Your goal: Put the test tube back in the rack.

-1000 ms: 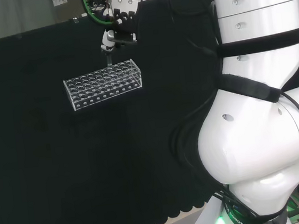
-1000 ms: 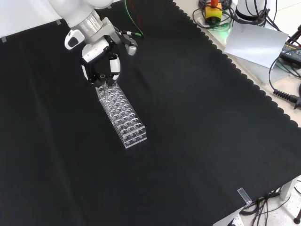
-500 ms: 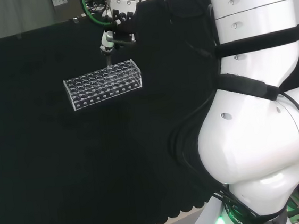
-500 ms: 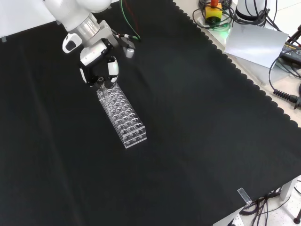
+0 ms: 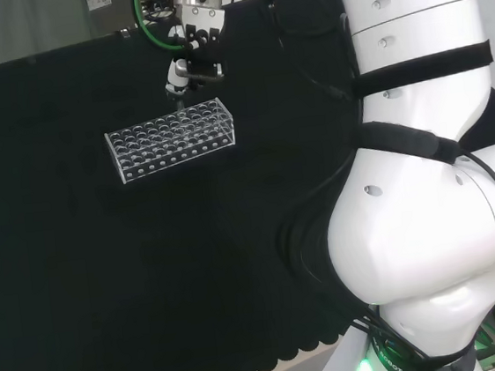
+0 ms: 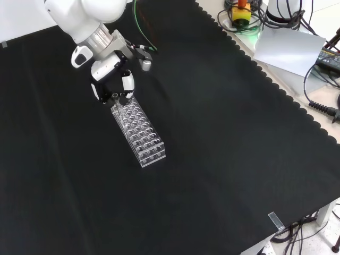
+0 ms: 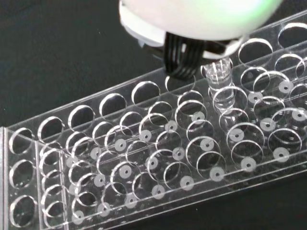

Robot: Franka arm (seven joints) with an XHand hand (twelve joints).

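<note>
Front view: hand (image 6: 112,84), fingers curled, hovers above the clear rack's (image 6: 138,129) far end; test tube (image 7: 220,84) stands in a rack hole, open black cloth (image 6: 223,138) all round.

No readable text, label, number or sign appears on anything here.

The hand (image 6: 112,79) is black and white, with black cable strands running under its white shell in the wrist view. Just below it, the rack (image 6: 137,129) is colourless clear plastic, patterned with 3 rows of round holes and small white discs with dark centres on its lowest plate. The test tube (image 7: 221,85) beside the hand's black cables is clear glass. Under the hand, the cloth (image 6: 223,138) is plain black with a scalloped edge. Behind the hand, green cable (image 5: 150,33) loops against the white arm (image 5: 428,220), which wears black straps.
</note>
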